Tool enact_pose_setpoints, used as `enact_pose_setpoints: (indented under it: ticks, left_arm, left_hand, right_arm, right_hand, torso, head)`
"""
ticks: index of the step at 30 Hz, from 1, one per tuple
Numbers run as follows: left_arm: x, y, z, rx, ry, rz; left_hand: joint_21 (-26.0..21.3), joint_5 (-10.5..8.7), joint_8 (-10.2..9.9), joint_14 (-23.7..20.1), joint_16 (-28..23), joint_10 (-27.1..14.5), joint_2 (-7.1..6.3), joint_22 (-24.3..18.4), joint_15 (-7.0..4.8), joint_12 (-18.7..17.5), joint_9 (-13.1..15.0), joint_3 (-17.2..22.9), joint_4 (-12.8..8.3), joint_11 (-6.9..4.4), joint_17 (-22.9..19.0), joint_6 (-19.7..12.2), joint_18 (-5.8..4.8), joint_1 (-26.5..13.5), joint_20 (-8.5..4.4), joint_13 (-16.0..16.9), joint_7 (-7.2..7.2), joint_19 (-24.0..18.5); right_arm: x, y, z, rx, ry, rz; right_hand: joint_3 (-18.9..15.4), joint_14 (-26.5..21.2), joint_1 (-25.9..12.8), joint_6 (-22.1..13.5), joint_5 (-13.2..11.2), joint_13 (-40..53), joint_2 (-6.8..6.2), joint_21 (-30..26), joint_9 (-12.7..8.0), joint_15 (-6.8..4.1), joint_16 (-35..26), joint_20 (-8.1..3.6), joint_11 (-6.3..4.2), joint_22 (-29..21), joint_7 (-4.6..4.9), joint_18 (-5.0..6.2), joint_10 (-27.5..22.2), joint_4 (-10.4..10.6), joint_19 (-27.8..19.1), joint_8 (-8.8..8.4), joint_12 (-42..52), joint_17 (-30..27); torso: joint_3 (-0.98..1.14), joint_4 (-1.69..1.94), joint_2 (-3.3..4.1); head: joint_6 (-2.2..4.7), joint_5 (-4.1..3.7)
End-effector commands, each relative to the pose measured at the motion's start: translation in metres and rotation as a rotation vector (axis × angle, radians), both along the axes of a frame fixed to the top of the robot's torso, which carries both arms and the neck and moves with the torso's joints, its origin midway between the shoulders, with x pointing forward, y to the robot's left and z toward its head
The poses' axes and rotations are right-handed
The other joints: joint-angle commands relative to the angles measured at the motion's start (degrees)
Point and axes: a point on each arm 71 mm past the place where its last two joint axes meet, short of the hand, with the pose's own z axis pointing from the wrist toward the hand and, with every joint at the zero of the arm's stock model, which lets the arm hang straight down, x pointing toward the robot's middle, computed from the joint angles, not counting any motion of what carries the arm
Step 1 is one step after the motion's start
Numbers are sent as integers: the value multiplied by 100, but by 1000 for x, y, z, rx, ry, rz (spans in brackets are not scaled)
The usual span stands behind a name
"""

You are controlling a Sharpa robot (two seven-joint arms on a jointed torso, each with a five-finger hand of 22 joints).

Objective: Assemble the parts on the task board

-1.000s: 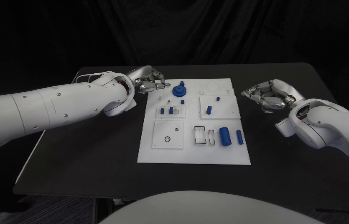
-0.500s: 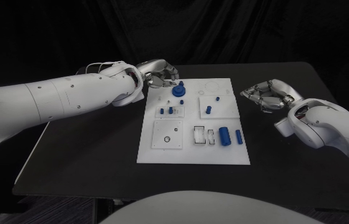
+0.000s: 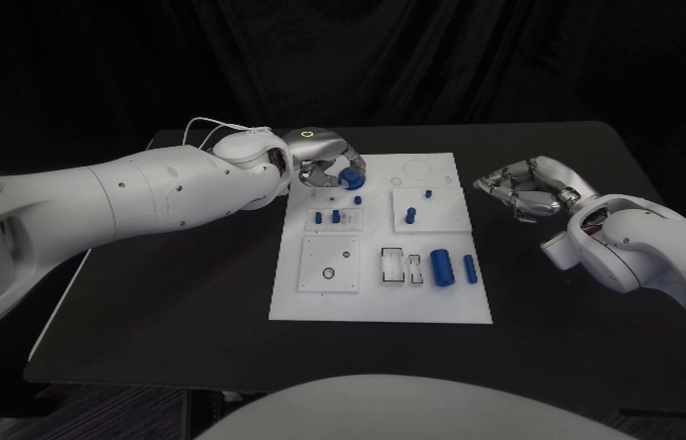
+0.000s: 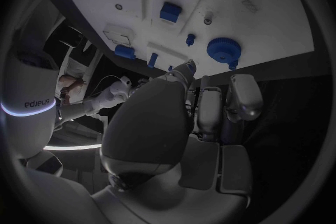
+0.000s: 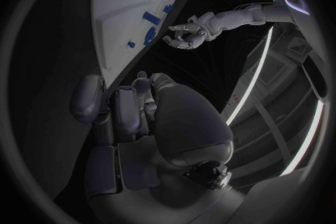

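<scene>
The white task board (image 3: 429, 301) lies mid-table. A blue round knob (image 3: 353, 178) stands at its far left part, also visible in the left wrist view (image 4: 224, 51). My left hand (image 3: 320, 157) hovers right at that knob with its fingers (image 4: 241, 95) curled around it. Small blue pegs (image 3: 326, 218) stand in a square plate, another peg (image 3: 410, 214) stands right of them, and two blue cylinders (image 3: 443, 267) lie near the board's right edge. My right hand (image 3: 526, 188) stays off the board's right side, fingers curled in, holding nothing.
A white plate with a round hole (image 3: 332, 264) and a rectangular slot (image 3: 394, 265) sit on the board's near half. Black tabletop (image 3: 171, 301) stretches out on both sides of the board.
My left hand has moved right from the board's far left corner to the blue knob. The right hand has stayed put.
</scene>
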Motion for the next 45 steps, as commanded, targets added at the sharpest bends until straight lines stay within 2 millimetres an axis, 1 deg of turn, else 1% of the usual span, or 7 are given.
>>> enact_pose_setpoints:
  ticks: [1,8,10,15,20,26,45]
  left_arm:
    - [-3,-8,-3,69,-83,-101]
    - [-3,-16,-11,116,-82,-114]
    - [-3,-18,-13,122,-79,-116]
    - [-4,-20,-19,130,-70,-117]
    - [-4,-22,-22,136,-61,-115]
    - [-4,-25,-25,141,-51,-113]
    - [-3,-29,-40,156,-24,-94]
  left_hand:
    - [10,-68,15,39,31,47,-41,403,-14,-72,-70,15,6,-14,23,70,-34,-92,-20,-138,-3,38]
    - [-86,-188,13,4,14,193,-48,387,-1,-78,-179,-53,48,13,-38,160,-24,-249,-18,-272,-24,17]
    - [-111,-193,15,-4,6,274,-40,384,3,-47,-207,-59,46,22,-60,187,-21,-268,-14,-282,-41,16]
    - [-153,-182,24,-18,-4,391,-33,378,-3,9,-244,-54,24,-2,-90,251,-14,-263,-14,-278,-64,8]
    - [-188,-189,48,-28,-13,515,-23,378,-5,102,-279,-69,19,11,-114,370,-12,-299,-18,-229,-48,10]
    - [-219,-191,52,-41,-26,608,-11,379,-15,206,-307,-81,-3,-13,-144,439,-9,-311,-24,-145,-19,11]
    - [-289,-20,77,-83,-78,651,44,376,-21,304,-337,-46,-67,-20,-242,577,-3,-283,-33,-24,26,0]
  right_arm:
    - [-1,-1,-2,-6,16,-1]
    - [-2,-2,-1,-7,15,-4]
    - [-2,-2,-1,-7,15,-4]
    - [-2,-1,-2,-7,16,-2]
    - [-2,0,-2,-6,16,2]
    - [-1,1,-2,-5,16,4]
    - [-2,0,-2,-6,19,3]
  right_hand:
    - [22,-5,14,43,29,-4,-6,14,7,-13,-6,-16,6,620,12,-32,-30,15,3,-23,-28,6]
    - [26,0,8,48,32,-7,-14,12,9,-13,2,-16,4,621,9,-32,-30,17,4,-21,-31,12]
    - [26,0,8,48,32,-7,-14,12,9,-13,2,-16,4,621,9,-32,-30,17,4,-21,-31,12]
    - [26,0,8,48,32,-7,-14,12,9,-13,2,-16,4,621,9,-32,-30,17,4,-21,-31,12]
    - [29,0,7,45,34,4,-16,12,9,-13,2,-16,3,622,9,-32,-18,16,5,-23,-24,10]
    - [29,0,7,45,34,4,-16,12,9,-13,2,-16,3,622,9,-32,-18,16,5,-23,-24,10]
    - [38,2,6,39,36,-3,-16,7,8,-14,4,-16,2,622,9,-30,-13,15,5,-28,-25,9]
  torso:
    - [-2,7,-5]
    - [7,15,-10]
    - [3,21,-8]
    - [8,-1,-3]
    - [5,6,-5]
    - [14,10,-17]
    - [7,4,-14]
  head:
    - [1,-1]
    - [1,-8]
    - [1,-19]
    - [1,6]
    - [1,-3]
    - [1,1]
    - [1,-21]
